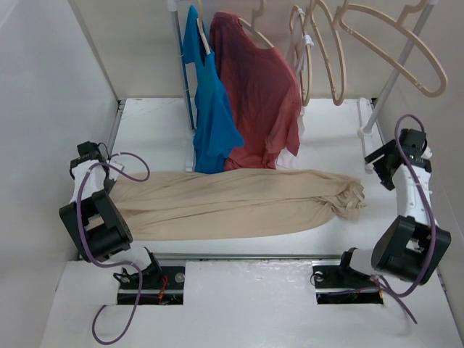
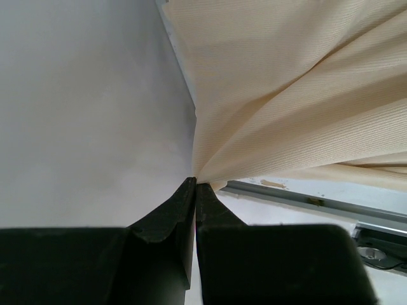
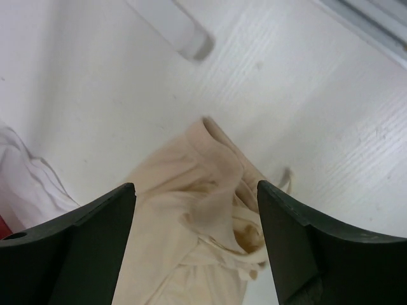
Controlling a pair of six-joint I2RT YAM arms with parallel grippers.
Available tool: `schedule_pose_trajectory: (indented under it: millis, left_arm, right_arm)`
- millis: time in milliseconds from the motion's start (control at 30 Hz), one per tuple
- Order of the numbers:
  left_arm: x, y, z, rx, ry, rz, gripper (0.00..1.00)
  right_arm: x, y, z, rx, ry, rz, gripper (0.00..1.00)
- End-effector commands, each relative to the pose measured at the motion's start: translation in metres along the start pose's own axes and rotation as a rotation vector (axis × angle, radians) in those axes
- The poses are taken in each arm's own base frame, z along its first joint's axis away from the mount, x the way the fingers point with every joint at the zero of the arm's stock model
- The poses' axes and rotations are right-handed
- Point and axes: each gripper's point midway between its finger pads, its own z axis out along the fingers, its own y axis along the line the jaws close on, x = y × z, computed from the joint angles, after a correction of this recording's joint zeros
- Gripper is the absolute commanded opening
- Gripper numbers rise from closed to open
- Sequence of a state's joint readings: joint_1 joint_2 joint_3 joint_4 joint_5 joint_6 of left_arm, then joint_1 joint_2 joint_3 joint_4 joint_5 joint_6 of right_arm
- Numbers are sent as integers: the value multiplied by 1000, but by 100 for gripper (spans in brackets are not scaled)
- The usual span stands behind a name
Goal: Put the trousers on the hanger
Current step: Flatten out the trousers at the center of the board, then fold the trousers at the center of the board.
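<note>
The trousers (image 1: 239, 203) lay flat and lengthwise across the white table (image 1: 326, 130), running from my left side to my right, wrinkled along their full length. Their right end was bunched into a small heap of folds; their left end was drawn to a point.

Left gripper (image 2: 194, 184): jaws together, clamped on the left end of the trousers. In the left wrist view the cloth fanned out in taut pleats from the spot where my two fingertips met.

Right gripper (image 3: 194, 190): jaws wide apart, holding nothing. In the right wrist view the bunched right end of the trousers showed between my two fingers (image 3: 95, 235), lower down on the table. In the top view this gripper stood just beside that end, apart from the cloth.

Behind the trousers, a red T-shirt (image 1: 257, 101) and a blue garment (image 1: 210, 116) hung from the rack, their hems near the far edge of the cloth. A white garment (image 1: 286, 161) hung partly hidden behind the red one.

The hanger (image 1: 437, 85) hung at the far right of the rack, above the white rack pole (image 1: 388, 87), well apart from the trousers and bare of cloth. Other pale hangers hung beside it.
</note>
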State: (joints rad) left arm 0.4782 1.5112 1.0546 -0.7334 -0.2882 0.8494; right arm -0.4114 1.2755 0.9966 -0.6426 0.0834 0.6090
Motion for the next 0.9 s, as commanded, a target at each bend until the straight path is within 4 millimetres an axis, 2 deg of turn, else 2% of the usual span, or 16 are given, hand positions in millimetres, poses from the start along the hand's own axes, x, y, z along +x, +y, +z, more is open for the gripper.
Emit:
schedule_pose_trajectory:
  millis: [0, 100, 233, 400, 467, 500, 533, 567, 633, 667, 733, 767, 800, 867]
  left_arm:
    - [-2, -5, 3, 27, -2, -23, 0]
    - [-2, -5, 3, 27, -2, -33, 0]
    - [-6, -5, 4, 35, -10, -42, 0]
    - [-11, -3, 5, 42, -15, -42, 0]
    - [-13, -1, 6, 41, -16, -42, 0]
    - [-15, 2, 4, 34, -23, -45, 0]
    - [-15, 1, 7, 41, -16, -42, 0]
    - [-18, 3, 5, 42, -28, -45, 0]
    - [-26, 11, 1, 25, -59, -46, 0]
    - [-26, 11, 1, 25, -59, -46, 0]
    - [-40, 23, -8, 11, -107, -59, 0]
    - [-47, 27, -11, 11, -134, -74, 0]
    - [-61, 48, -26, -34, -181, -94, 0]
    - [-75, 68, -47, -67, -240, -121, 0]
  right_arm:
    - [-26, 9, 15, 34, -8, -52, 82]
    - [-5, 20, 28, -20, 123, -74, 82]
    - [23, 6, 37, -1, 204, -92, 85]
    - [51, 4, 42, -41, 310, -123, 86]
    - [60, -3, 48, -25, 336, -122, 77]
    - [56, 1, 50, -38, 316, -123, 69]
    - [54, -5, 54, -6, 306, -127, 58]
    - [50, -5, 56, 2, 285, -129, 32]
    - [34, -2, 61, 22, 239, -134, 0]
    - [29, -1, 62, 25, 228, -145, 0]
    - [18, 6, 61, 13, 213, -166, 0]
    - [3, 15, 56, -7, 183, -182, 0]
    - [-9, 21, 50, -17, 142, -182, 0]
    - [-35, 35, 27, -68, 58, -218, 0]
